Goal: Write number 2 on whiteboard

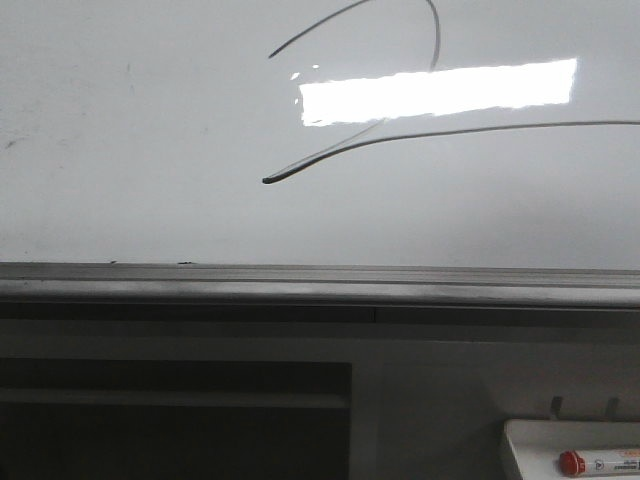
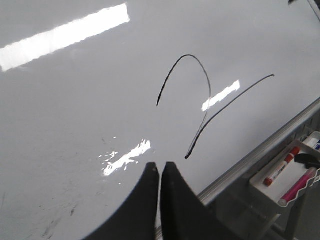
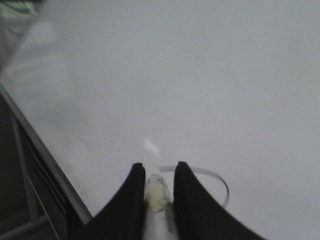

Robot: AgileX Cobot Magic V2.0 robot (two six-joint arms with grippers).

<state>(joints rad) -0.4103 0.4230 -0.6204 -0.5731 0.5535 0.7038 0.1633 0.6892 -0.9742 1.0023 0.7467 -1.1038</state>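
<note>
On the left of the front view we see only bare whiteboard [image 1: 150, 150], faint smudges at the far left edge and the grey ledge [image 1: 300, 285] running across below it. Toward the upper centre sits the number 2 [image 1: 330, 155]: its arc runs off the top edge, the slanting stroke ends in a thick blunt tip at centre left, and the flat tail reaches the right edge, passing just under the bright glare [image 1: 440, 92]. At lower right a small tray [image 1: 530, 445] holds a red-capped marker [image 1: 600, 463].

In the left wrist view our left gripper [image 2: 160, 172] has its fingers pressed nearly together with nothing between them, hanging near the board below the whole figure [image 2: 200, 110].

In the right wrist view our right gripper [image 3: 159, 172] is clamped on a pale marker [image 3: 156, 195], aimed at the board beside a curved grey line whose identity we cannot tell through the blur.

We judge the figure essentially finished. To close well, we draw the right arm back with the marker already off the surface, avoiding a sideways brush that would smear the tail, and keep the empty left arm clear of the ink.
</note>
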